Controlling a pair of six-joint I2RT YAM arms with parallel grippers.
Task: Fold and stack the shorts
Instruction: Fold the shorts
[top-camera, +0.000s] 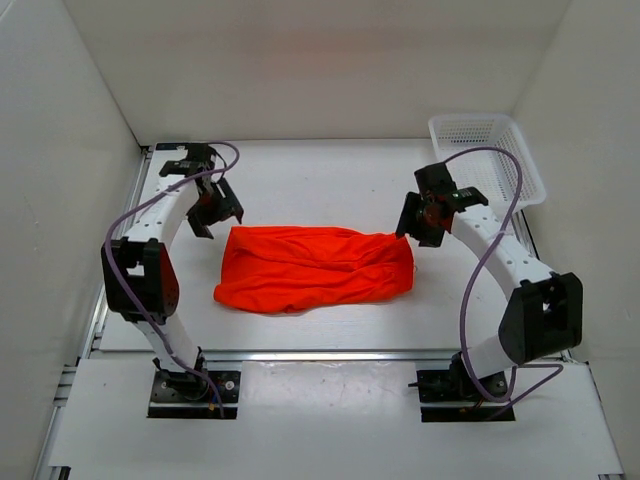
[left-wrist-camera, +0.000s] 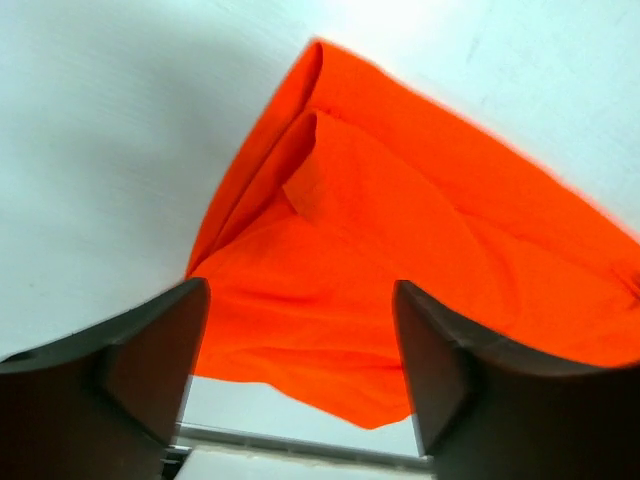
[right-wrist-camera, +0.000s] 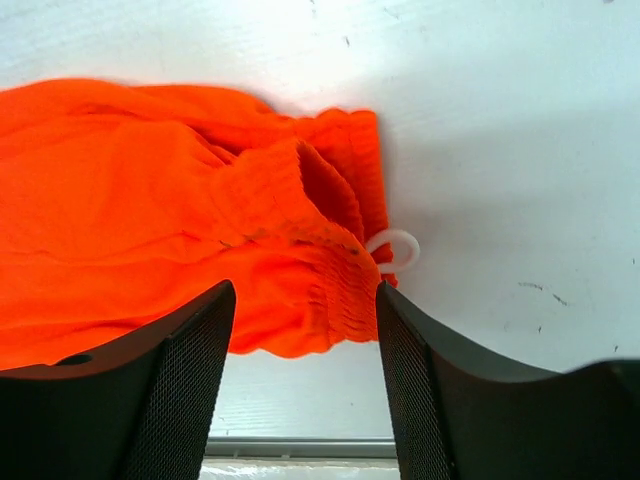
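Note:
The bright orange shorts (top-camera: 313, 268) lie folded lengthwise in the middle of the white table. Their leg end (left-wrist-camera: 420, 240) fills the left wrist view, and their gathered waistband (right-wrist-camera: 330, 250) with a white drawstring loop (right-wrist-camera: 398, 250) shows in the right wrist view. My left gripper (top-camera: 212, 212) hovers just off the shorts' far left corner, open, with nothing between its fingers (left-wrist-camera: 150, 350). At the shorts' far right corner my right gripper (top-camera: 418, 222) is open too, its fingers (right-wrist-camera: 180, 370) apart above the waistband and gripping nothing.
A white mesh basket (top-camera: 487, 155) stands at the back right, behind the right arm. White walls close in the table on three sides. A metal rail (top-camera: 300, 354) runs along the front edge.

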